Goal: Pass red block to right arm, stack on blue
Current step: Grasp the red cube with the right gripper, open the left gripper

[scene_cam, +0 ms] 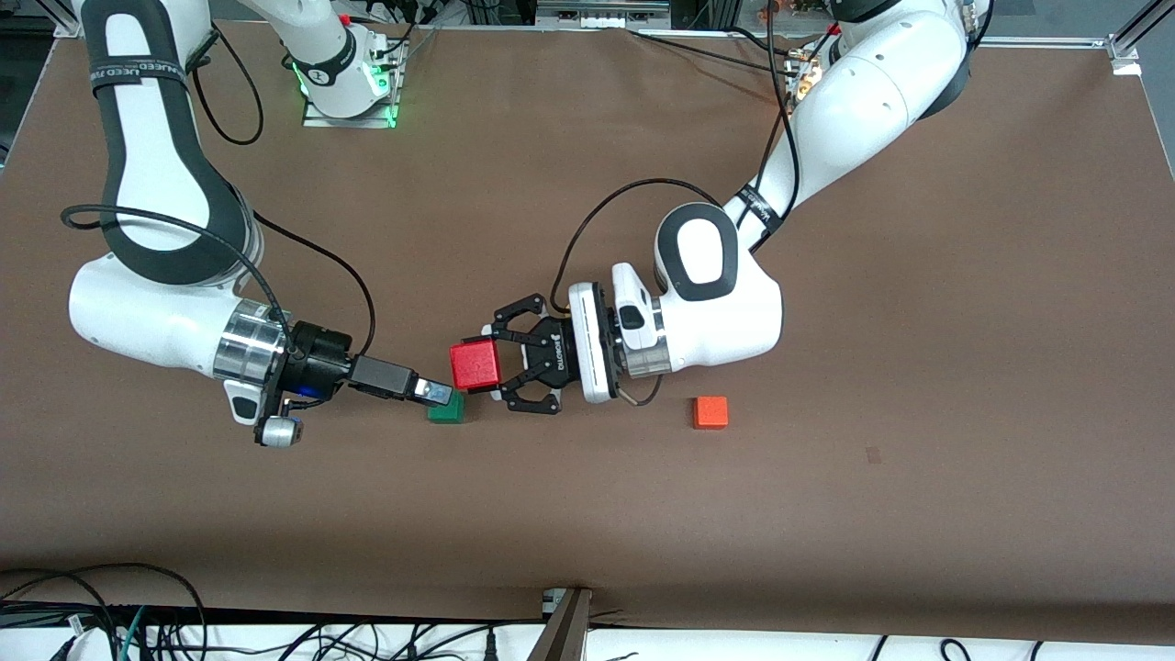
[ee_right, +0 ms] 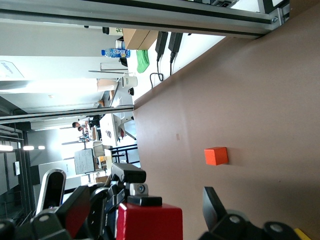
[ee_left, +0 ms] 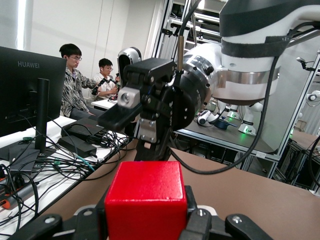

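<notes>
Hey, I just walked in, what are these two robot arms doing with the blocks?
They are mid-handover. The left arm's tool is shut on the small bright red cube, holding it out above the table. The right arm's tool is open, reaching toward it over the small green cube. A small orange cube sits toward the left arm's end. No blue cube shows.

Red block glossy; table matt brown.

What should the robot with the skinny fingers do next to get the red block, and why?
Probably ease the right gripper forward and close it on the red block. The left gripper holds the block up, shut on it, while the right gripper hangs open beside it, over the green cube, not gripping yet.
</notes>
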`<state>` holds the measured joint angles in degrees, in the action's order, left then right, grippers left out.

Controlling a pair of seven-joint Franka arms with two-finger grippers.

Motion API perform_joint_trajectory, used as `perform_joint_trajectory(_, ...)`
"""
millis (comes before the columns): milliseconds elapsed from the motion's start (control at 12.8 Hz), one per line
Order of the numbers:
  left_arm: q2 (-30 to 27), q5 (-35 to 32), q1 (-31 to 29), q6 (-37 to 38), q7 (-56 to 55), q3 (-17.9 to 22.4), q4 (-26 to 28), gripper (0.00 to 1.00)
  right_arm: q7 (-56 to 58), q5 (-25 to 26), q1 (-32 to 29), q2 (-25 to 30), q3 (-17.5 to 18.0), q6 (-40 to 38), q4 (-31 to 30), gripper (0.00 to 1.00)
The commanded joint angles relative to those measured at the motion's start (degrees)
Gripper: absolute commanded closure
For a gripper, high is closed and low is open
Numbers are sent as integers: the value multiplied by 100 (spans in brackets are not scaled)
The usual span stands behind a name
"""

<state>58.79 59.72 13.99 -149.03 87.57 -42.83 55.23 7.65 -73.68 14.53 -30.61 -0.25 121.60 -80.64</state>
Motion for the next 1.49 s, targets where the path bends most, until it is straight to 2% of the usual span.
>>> perform_joint_trajectory(0, -104, 128, 104, -249, -134, 134, -197, 100, 26, -138, 41, -41, -1, 92, 30, 0)
perform_joint_trajectory(784, -114, 136, 104, -249, -143, 99, -188, 100, -141, -155, 191, 152, -1, -4, 4, 2)
perform_joint_trajectory(863, -114, 136, 104, -249, -143, 99, -188, 100, -123, -155, 191, 170, -1, -4, -5, 10)
perform_joint_trajectory(1020, -114, 136, 104, -249, -143, 82, -188, 100, -115, -146, 191, 214, -1, -4, -31, 50)
perform_joint_trajectory(1098, -114, 136, 104, -249, -143, 73, -188, 100, -97, -138, 191, 214, -1, -4, -31, 62)
perform_joint_trajectory(1255, -114, 136, 104, -249, -143, 64, -188, 100, -62, -129, 191, 214, -1, -4, -22, 80)
perform_joint_trajectory(1412, -114, 136, 104, -249, -143, 64, -188, 100, -88, -120, 182, 214, -1, -4, -22, 82)
